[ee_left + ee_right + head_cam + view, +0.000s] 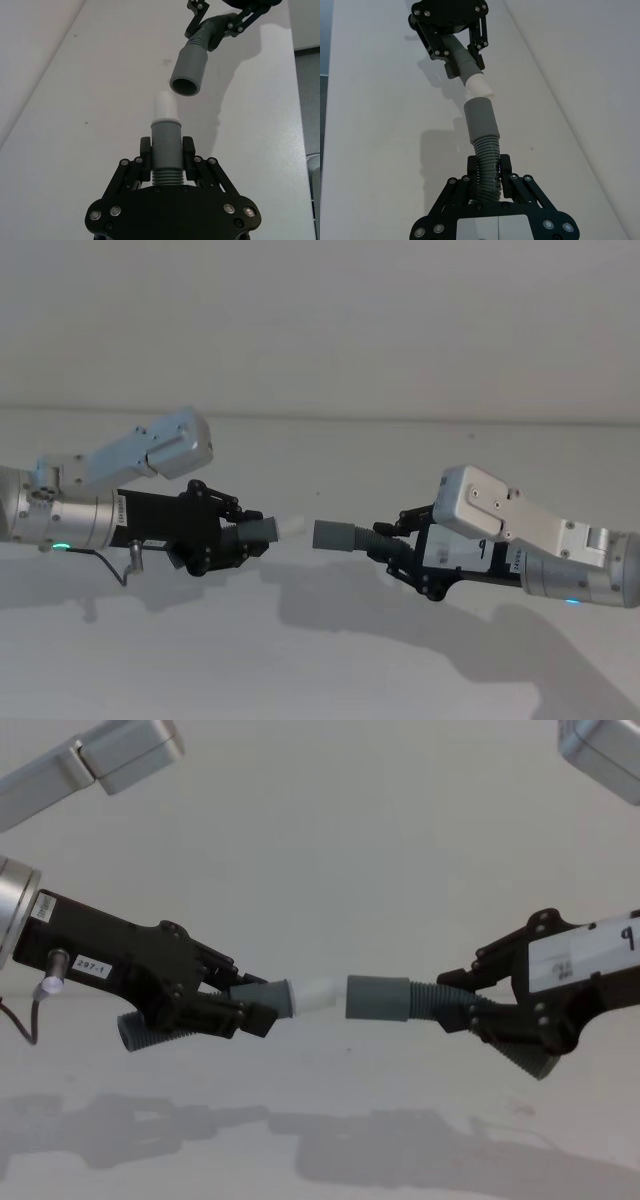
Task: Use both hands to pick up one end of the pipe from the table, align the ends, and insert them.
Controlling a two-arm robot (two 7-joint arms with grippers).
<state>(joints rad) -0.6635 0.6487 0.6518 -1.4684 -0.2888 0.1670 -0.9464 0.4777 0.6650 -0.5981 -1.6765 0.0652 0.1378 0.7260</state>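
Left gripper, closest to its wrist camera, has its jaws closed on the smooth cuff of the left pipe piece, just ahead of the ribs. White narrow end projects forward, free. Right gripper clamped on the ribs of the right pipe piece; its wide grey sleeve sticks out well past the fingers. Both pieces held in the air above the table, ends facing, close but not touching in head and chest views.

Alignment: left wrist view shows the sleeve mouth offset to one side of the white end and angled, not coaxial.

Risks, judged:
- Pushing together now likely catches the white tip on the sleeve rim rather than entering.
- Ribbed section is flexible; the long overhang on the right piece may buckle or bend under axial load.
- Grip on ribs could slip backward under push.
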